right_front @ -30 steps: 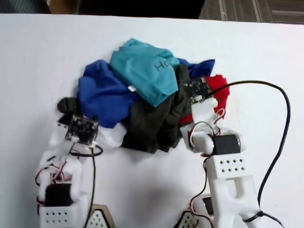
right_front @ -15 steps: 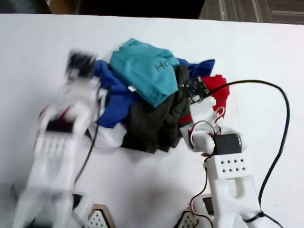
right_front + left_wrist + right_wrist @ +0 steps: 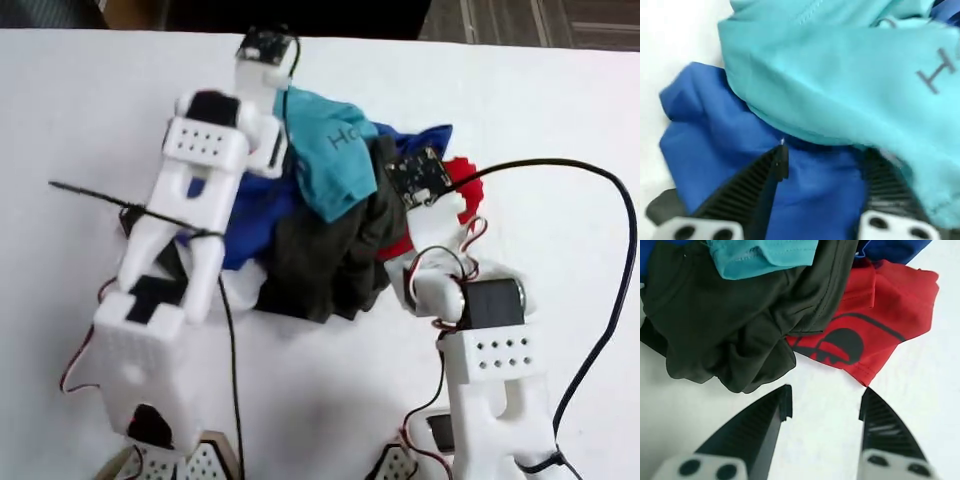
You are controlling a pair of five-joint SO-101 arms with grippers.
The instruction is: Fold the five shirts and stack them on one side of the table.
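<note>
A heap of shirts lies mid-table: a teal shirt [image 3: 330,155] on top, a blue shirt [image 3: 255,210] under it, a dark shirt [image 3: 325,255] toward the front and a red shirt [image 3: 455,190] at the right. My left arm stretches over the heap's left side, its wrist at the far edge of the teal shirt. My left gripper [image 3: 827,167] is open above the blue shirt [image 3: 730,150], just below the teal shirt [image 3: 840,75]. My right gripper [image 3: 825,405] is open over bare table beside the dark shirt [image 3: 730,330] and the red shirt [image 3: 875,320].
White tabletop [image 3: 560,110] surrounds the heap, with free room on the left, right and front. A black cable [image 3: 600,300] loops beside the right arm. A dark strip runs along the table's far edge.
My left arm swung from the heap's near left corner up and across to the far side of the teal shirt. The right arm shifted slightly; the shirts stayed put.
</note>
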